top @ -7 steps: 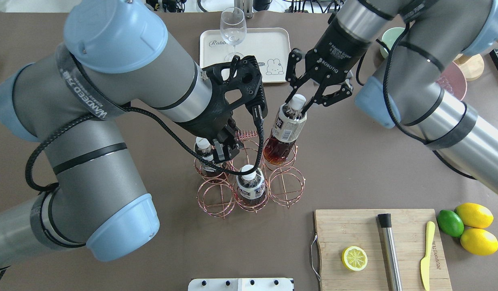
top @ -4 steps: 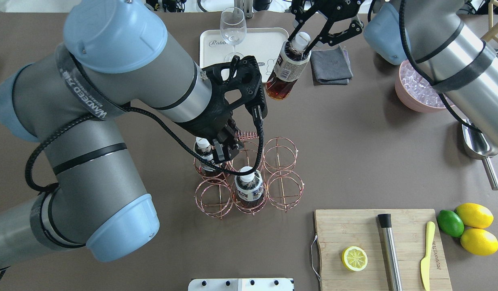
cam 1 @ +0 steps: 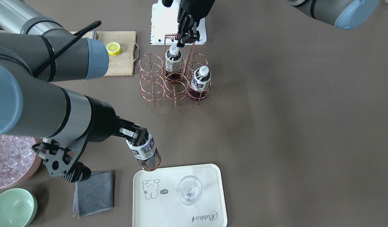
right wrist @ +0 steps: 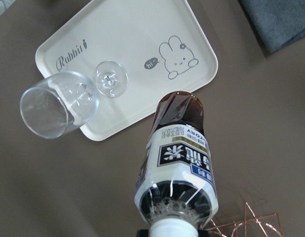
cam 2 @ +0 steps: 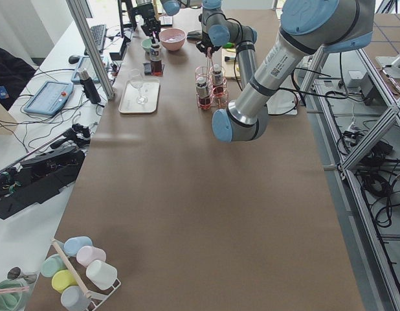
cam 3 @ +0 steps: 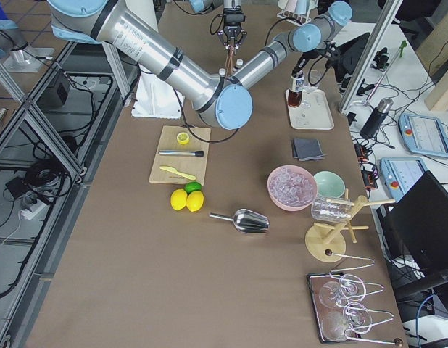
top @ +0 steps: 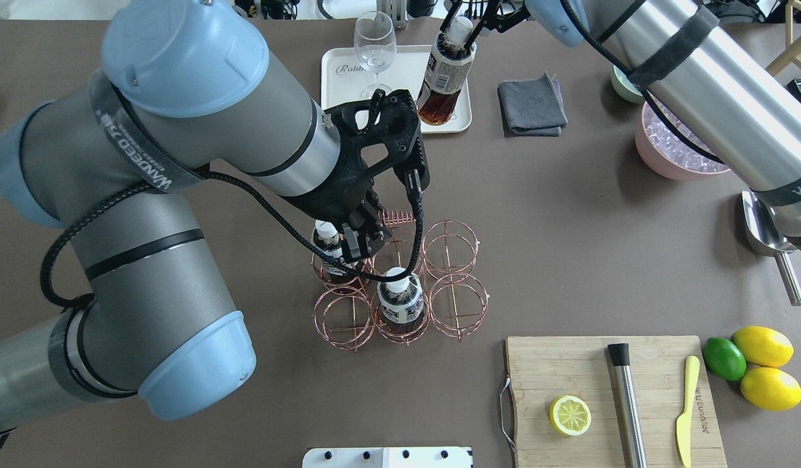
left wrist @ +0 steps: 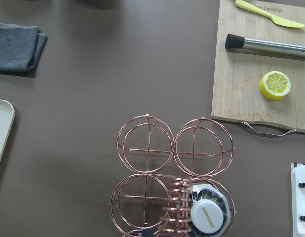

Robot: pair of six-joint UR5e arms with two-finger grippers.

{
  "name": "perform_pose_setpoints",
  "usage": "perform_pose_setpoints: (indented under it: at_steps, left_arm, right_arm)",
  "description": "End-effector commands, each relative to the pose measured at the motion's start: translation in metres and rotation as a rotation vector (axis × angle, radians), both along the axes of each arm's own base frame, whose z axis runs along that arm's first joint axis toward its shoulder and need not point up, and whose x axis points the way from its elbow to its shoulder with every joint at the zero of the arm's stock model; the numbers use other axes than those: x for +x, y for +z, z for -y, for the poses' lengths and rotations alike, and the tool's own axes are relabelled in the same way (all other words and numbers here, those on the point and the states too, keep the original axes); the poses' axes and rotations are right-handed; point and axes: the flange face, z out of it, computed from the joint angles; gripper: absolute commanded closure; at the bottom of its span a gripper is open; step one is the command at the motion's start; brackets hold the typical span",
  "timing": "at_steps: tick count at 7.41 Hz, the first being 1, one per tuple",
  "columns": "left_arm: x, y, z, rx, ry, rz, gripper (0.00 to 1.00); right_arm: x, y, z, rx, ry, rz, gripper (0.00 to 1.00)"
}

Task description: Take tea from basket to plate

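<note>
One tea (top: pixel 443 78) in the right hand (top: pixel 464 27) has reached the plate (top: pixel 413 65) edge.

Clear glossy plastic tea (cam 1: pixel 144 150), coppery metal-wire basket (left wrist: pixel 148 145)

A lemon half (top: pixel 570 416), steel rod (top: pixel 627 403) and yellow knife (top: pixel 685 416) lie on the wooden board (top: pixel 543 364).

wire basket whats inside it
Two tea bottles stand in two of the wire basket's six rings; the other four rings hold nothing. The left gripper on its handle partly covers one from overhead. A third tea bottle is in the right gripper.
</note>
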Motion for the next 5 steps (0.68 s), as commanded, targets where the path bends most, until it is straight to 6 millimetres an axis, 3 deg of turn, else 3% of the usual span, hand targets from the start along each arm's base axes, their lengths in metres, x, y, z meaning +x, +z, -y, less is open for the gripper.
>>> perform_pose_setpoints:
  at_steps: [1,3,5]
  left_arm:
    - [-0.009,-0.005,-0.003,0.010,-0.005,-0.015,1.00]
    - [-0.025,-0.012,-0.009,0.020,-0.014,-0.038,1.00]
    - [-0.039,-0.016,-0.007,0.024,-0.030,-0.048,1.00]
  right_arm:
    - [-0.021,0.051,0.047,0.099,-0.008,-0.051,1.00]
    - [-0.030,0.053,0.070,0.195,-0.009,-0.092,1.00]
    - [-0.048,0.041,0.070,0.287,-0.014,-0.124,1.00]
